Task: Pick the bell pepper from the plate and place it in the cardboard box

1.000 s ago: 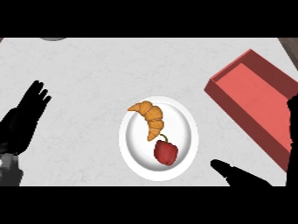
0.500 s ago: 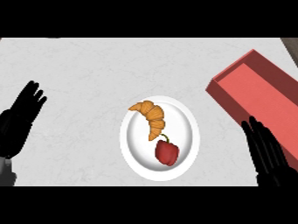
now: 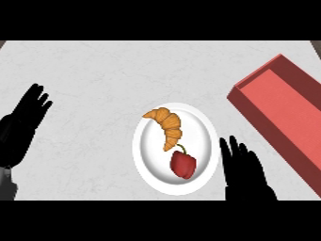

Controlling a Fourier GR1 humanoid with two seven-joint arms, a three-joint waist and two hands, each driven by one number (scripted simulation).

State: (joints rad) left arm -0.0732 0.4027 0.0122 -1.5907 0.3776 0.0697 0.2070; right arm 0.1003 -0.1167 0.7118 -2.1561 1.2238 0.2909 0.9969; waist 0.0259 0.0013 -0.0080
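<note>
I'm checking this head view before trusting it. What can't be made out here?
- Red box: its far-right side and lower end are cut off by the picture's edge.
- Right hand: its wrist is cut off at the bottom.
- Left hand: its outer side is cut off at the left edge.

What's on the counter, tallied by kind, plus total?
Food: 2 (bell pepper, croissant)
Plates: 1 (white plate)
Boxes: 1 (red box)
Total: 4
</note>
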